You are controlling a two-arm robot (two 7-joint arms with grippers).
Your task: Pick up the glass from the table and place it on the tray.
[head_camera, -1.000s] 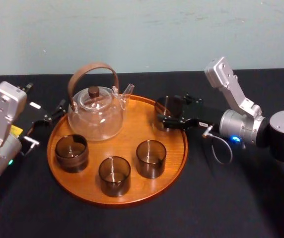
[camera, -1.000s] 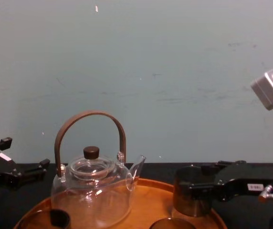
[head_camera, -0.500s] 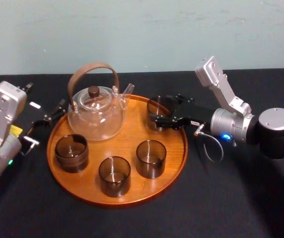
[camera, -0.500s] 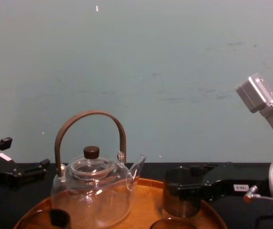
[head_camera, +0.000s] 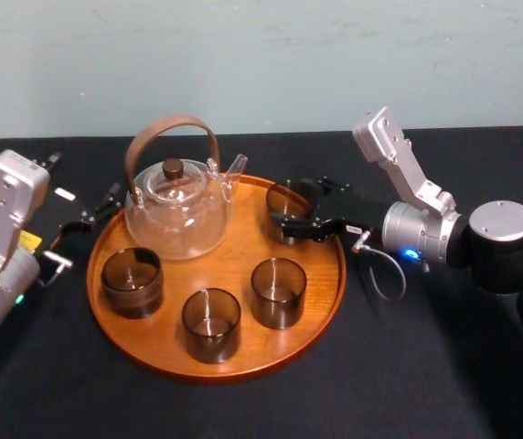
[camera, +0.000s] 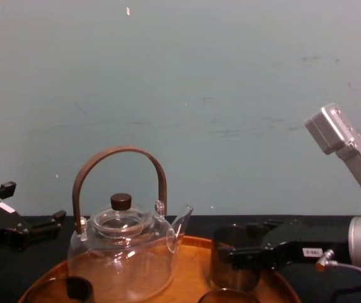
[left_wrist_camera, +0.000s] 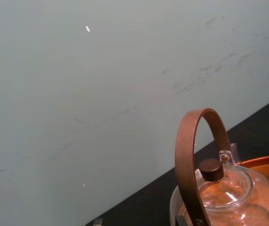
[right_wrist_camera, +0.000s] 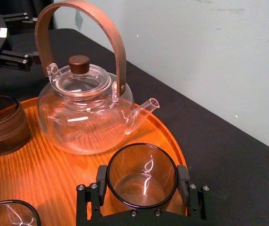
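Glass [head_camera: 286, 206] is held over the far right part of the tray [head_camera: 241, 267], near the teapot [head_camera: 177, 215] spout, with the right gripper [head_camera: 289, 213] jaws clamped on it. Left gripper [head_camera: 90, 210] is parked by the tray's left edge, jaws apart.

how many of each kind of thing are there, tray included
smoky glasses: 4 (3 free on the tray, 1 in the right gripper at its far right)
clear glass teapot: 1
tray: 1
total: 6
left gripper parked left of the tray
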